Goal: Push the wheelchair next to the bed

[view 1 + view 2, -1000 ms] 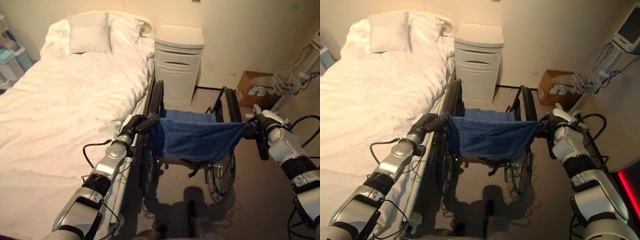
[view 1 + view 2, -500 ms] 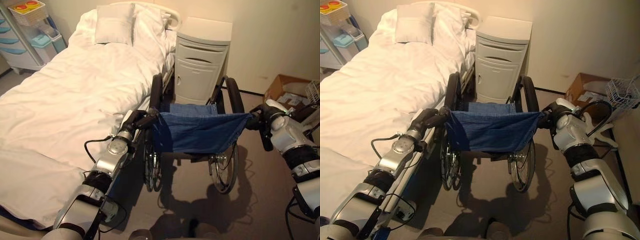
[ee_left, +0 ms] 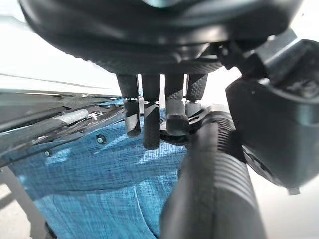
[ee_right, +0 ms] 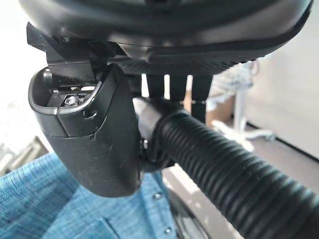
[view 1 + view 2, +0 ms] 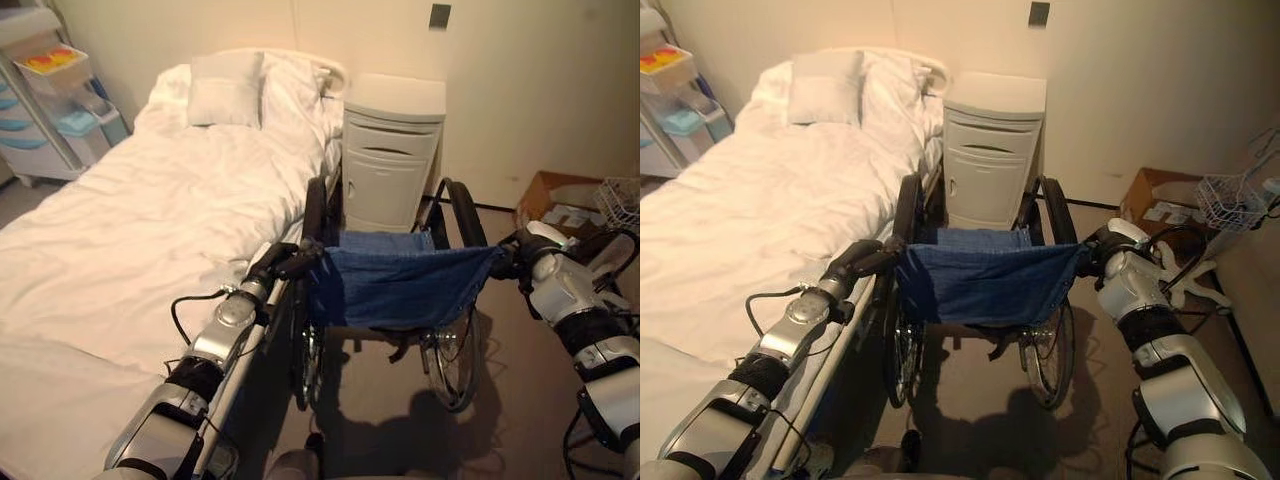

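Two hands had the wheelchair by its push handles. The left hand was curled round the ribbed black grip on the bed side, its fingers hooked down over the grip's far end in the left wrist view. The right hand was wrapped round the other grip, thumb on one side and fingers behind it in the right wrist view. The chair's blue cloth back hung slack between the two handles.

The wheelchair stood just beside the bed, its left wheel close against the bed's edge, and its front faced a pale bedside cabinet near the wall. White sheets covered the bed, with a pillow at the head. A cardboard box sat on the floor by the wall to the right, and a wire basket showed near it. A cart with blue drawers stood past the far side of the bed.
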